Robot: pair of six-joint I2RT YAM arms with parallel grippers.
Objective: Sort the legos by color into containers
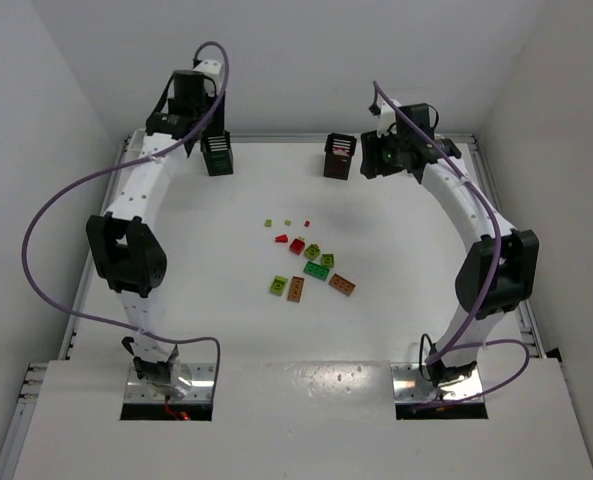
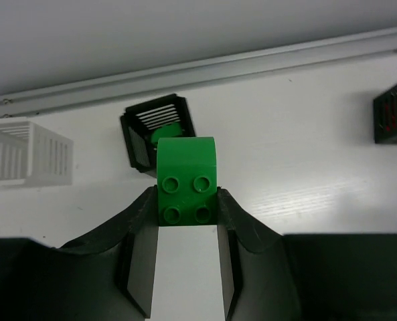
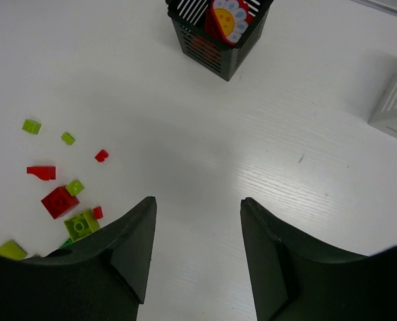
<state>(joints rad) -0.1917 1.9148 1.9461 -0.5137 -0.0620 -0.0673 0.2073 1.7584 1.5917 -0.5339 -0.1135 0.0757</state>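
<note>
Since the left claw [image 2: 186, 212] pinches a green lego [image 2: 186, 175], with the black container [image 2: 135, 144] that already holds a green piece [image 2: 166, 134] just ahead, bring the lego squarely over that opening before letting the jaws spread. Steer off the white container [image 2: 24, 160] beside it; the right claw [image 3: 197, 221] hangs spread and empty.

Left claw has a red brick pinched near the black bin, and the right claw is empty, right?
Not red: the left wrist view shows the left claw pinching a green brick near the black bin. The right claw is empty.
</note>
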